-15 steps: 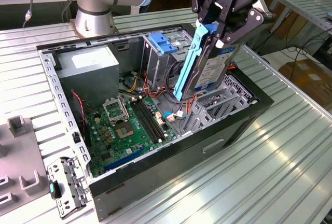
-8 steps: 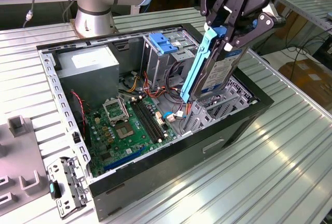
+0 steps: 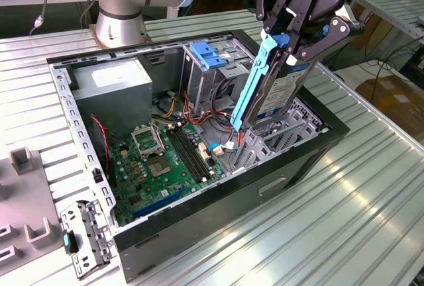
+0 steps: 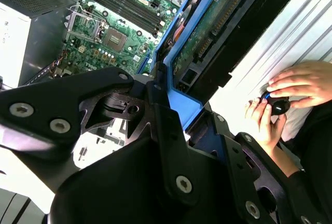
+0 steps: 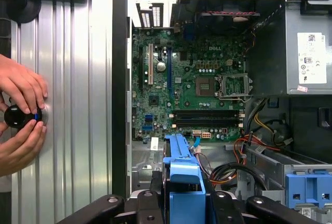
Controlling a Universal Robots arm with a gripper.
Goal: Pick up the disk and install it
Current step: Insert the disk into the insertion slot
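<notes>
Holding disk (image 3: 286, 94) in gripper (image 3: 299, 46) with jaws closed on its upper end; tilted above computer case (image 3: 199, 246), lower end over metal cage (image 3: 265, 147). Likely stiff, dense, shock-sensitive; best gripped by blue rails (image 3: 255, 81).

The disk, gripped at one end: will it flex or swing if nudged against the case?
The disk looks like a rigid metal slab, so it probably won't flex. It hangs tilted below the gripper, held near its top end, so a nudge could pivot it. Its blue carrier rail looks plastic and may bend or slide.
</notes>
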